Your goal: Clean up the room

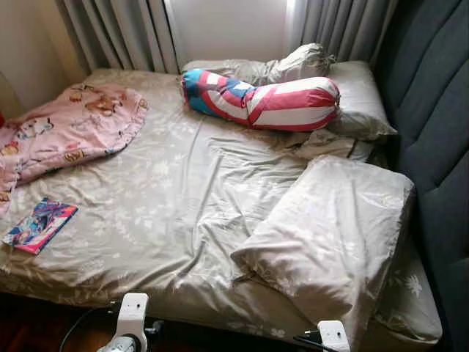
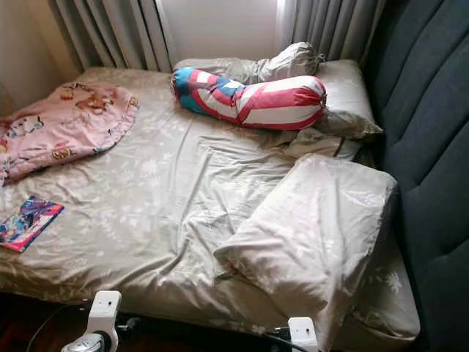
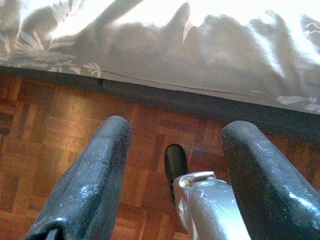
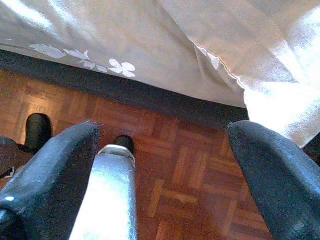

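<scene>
— Fingers first: what do the wrist views give?

— Left wrist view: the left gripper [image 3: 172, 165] hangs over the parquet floor [image 3: 55, 125] with its two black fingers [image 3: 85, 185] spread wide, nothing between them, and the sheet's hem [image 3: 150, 55] just beyond.

— And the right wrist view?

— Much the same: the right gripper [image 4: 165, 170] has its fingers [image 4: 50, 170] wide apart and empty over the wood, beside the bed's near edge, where a pillow corner [image 4: 280, 105] droops over.

— Now the head views.

— On the bed [image 1: 176, 191], a pink blanket [image 1: 69, 128] lies crumpled at the far left corner. A colourful book [image 1: 40, 224] sits flat near the left front edge. A striped bolster [image 1: 264, 99] lies across the far edge, touching the pillows [image 1: 359, 95] by the dark headboard [image 1: 432, 110]. One large pillow [image 1: 330, 235] rests at the right front corner, overhanging the near edge.
</scene>
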Available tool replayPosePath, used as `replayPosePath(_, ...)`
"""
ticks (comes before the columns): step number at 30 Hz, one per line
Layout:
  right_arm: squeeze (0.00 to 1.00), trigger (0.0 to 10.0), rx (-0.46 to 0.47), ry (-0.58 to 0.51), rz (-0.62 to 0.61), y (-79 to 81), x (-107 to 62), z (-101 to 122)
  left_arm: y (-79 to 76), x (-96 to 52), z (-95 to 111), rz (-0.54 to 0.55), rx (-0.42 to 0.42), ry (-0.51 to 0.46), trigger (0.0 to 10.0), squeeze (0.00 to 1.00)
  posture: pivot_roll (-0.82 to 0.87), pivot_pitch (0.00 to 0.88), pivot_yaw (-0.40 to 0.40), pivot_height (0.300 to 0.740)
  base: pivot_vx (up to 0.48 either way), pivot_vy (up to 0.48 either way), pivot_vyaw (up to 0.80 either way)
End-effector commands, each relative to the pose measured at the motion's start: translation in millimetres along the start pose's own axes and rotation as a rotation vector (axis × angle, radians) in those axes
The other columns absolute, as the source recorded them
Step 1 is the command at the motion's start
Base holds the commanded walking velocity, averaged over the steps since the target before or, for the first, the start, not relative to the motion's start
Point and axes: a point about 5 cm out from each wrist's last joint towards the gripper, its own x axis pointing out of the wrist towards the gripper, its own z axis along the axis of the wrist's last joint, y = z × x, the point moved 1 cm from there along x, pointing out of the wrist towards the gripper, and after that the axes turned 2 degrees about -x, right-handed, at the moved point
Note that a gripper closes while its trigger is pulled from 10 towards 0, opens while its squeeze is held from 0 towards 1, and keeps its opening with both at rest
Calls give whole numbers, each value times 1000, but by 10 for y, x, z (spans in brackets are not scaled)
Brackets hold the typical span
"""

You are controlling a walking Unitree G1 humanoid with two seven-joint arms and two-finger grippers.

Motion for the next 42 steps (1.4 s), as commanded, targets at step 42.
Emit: replayPosePath(42, 0, 10000, 50, -94, -13, 0, -11, 68, 16, -35, 61, 22, -35, -139, 10000, 0, -80, 44, -42, 740, 0, -78, -145)
